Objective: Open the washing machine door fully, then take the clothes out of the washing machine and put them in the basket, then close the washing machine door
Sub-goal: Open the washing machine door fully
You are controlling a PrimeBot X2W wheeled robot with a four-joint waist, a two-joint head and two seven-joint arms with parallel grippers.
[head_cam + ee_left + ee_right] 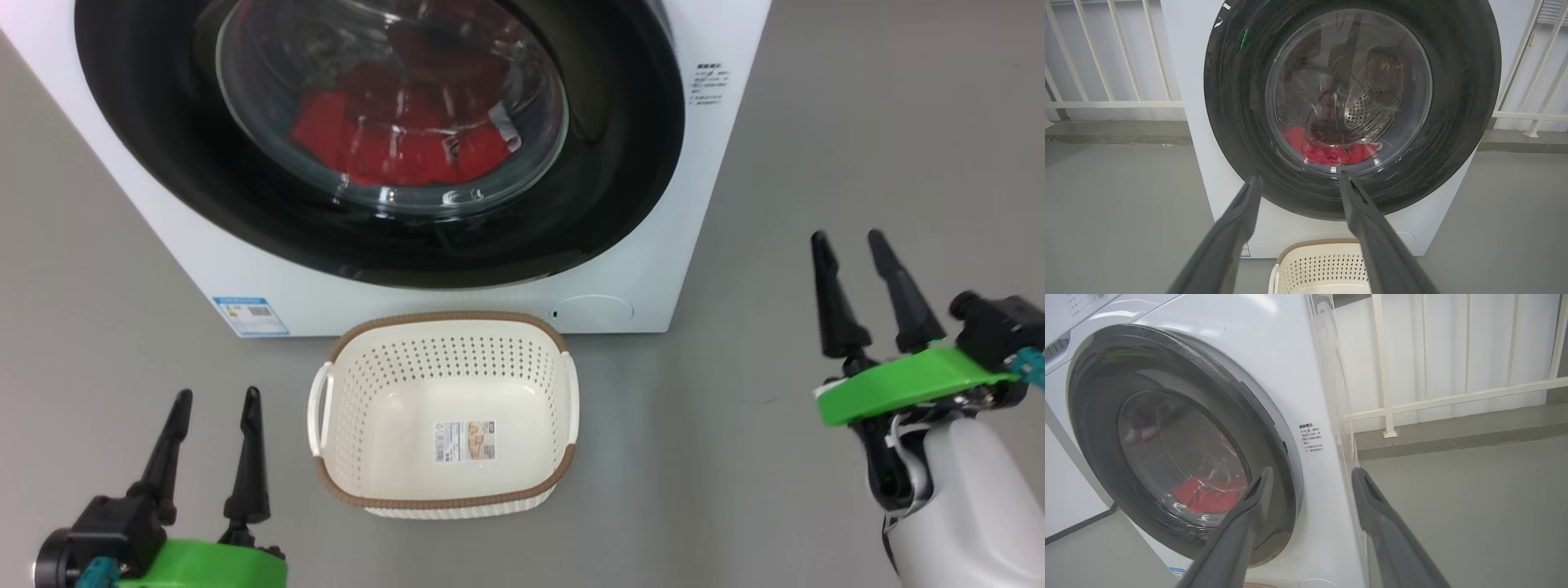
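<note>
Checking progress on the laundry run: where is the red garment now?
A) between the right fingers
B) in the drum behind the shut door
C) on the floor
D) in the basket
B: the red garment shows through the glass of the shut washing machine door.

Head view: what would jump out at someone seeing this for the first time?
The big round washing machine door, glossy black and shut, dominates the top, with bright red clothes glowing behind its glass. Below it sits a cream basket with a brown rim, flanked by the open left claw and right claw.
</note>
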